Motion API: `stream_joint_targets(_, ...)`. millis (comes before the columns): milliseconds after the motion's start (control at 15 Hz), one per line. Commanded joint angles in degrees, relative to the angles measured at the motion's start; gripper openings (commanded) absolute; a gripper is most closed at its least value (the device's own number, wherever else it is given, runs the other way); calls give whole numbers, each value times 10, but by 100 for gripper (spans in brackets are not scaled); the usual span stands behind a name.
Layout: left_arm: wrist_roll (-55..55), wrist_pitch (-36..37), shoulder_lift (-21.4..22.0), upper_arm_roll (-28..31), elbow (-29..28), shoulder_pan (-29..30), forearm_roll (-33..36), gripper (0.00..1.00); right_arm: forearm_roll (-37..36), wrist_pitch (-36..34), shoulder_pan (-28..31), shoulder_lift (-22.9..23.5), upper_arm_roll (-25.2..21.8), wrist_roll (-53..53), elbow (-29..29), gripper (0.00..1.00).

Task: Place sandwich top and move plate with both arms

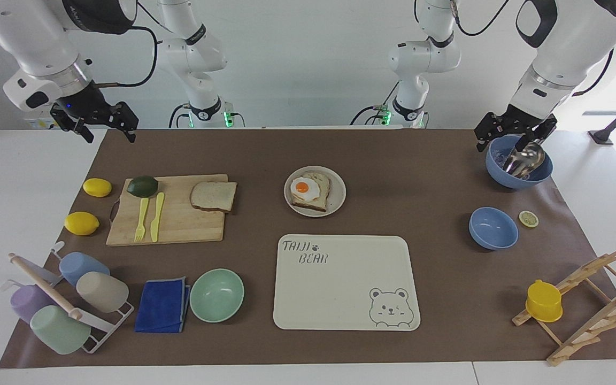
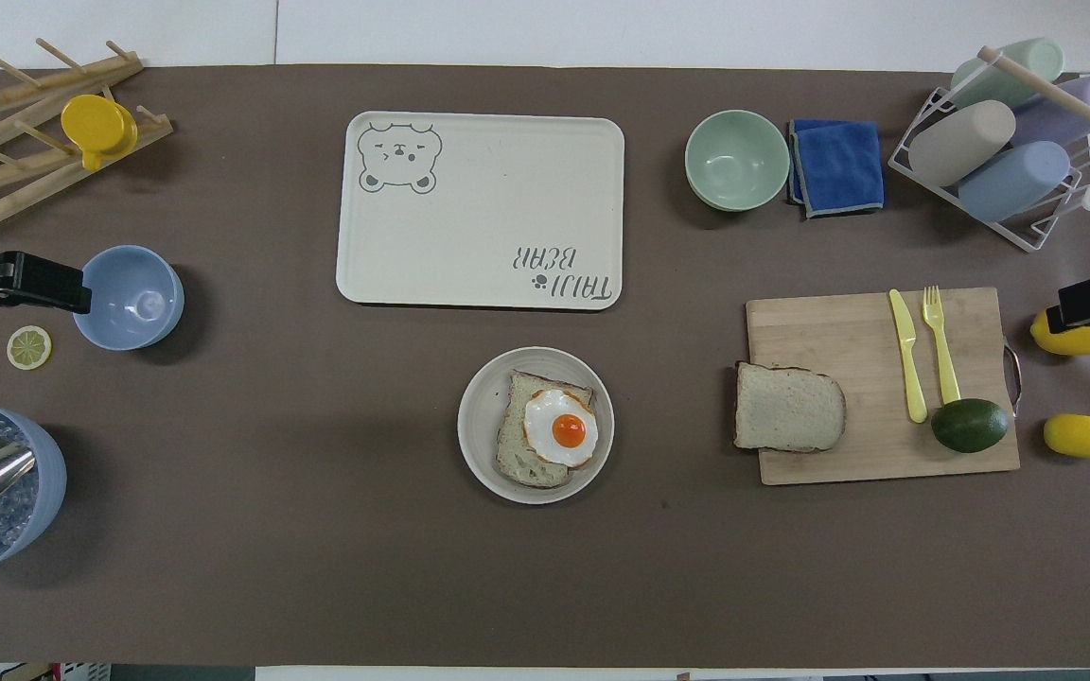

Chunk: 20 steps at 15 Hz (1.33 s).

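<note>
The sandwich top (image 1: 213, 196) is a plain bread slice lying on the wooden cutting board (image 1: 179, 224), at the board's end toward the plate; it also shows in the overhead view (image 2: 788, 407). The plate (image 1: 338, 187) sits mid-table and holds a bread slice with a fried egg (image 1: 303, 187); the plate also shows from above (image 2: 483, 416). My right gripper (image 1: 106, 130) is open and empty, raised over the right arm's end of the table. My left gripper (image 1: 514, 140) is open and empty, raised over a small blue bowl near a big blue bowl (image 1: 500, 176) holding a metal scoop.
The cream bear tray (image 1: 340, 299) lies farther from the robots than the plate. A mint bowl (image 1: 217, 294), blue cloth (image 1: 162, 305) and cup rack (image 1: 67, 305) stand beside it. Lemons (image 1: 81, 223), an avocado (image 1: 142, 186), the smaller blue bowl (image 1: 493, 228) and a wooden rack (image 1: 586, 299) lie around.
</note>
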State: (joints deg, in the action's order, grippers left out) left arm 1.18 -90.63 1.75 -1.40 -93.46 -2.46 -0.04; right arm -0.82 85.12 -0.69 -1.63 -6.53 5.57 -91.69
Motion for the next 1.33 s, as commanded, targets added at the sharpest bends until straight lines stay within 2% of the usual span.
stream_joint_targets(0,3,-3,15,-4,-16,8,5,100,-14,-5,0,3,4,-14,7,100)
stream_joint_targets(600,3,-3,15,-4,-16,8,5,100,19,-2,-2,-14,2,1,-25,100)
stream_joint_targets(733,3,-3,15,-4,-16,8,5,100,20,53,-57,-21,9,-16,-60,100)
stream_joint_targets(933,3,-3,15,-4,-17,8,5,100,19,168,-153,-38,10,-150,-167,100)
stream_joint_targets(1133,3,-3,15,-4,-17,8,5,100,7,224,-224,40,10,-266,-187,100)
stream_joint_targets(1267,3,-3,15,-4,-17,8,5,100,-33,253,-258,83,10,-317,-197,100)
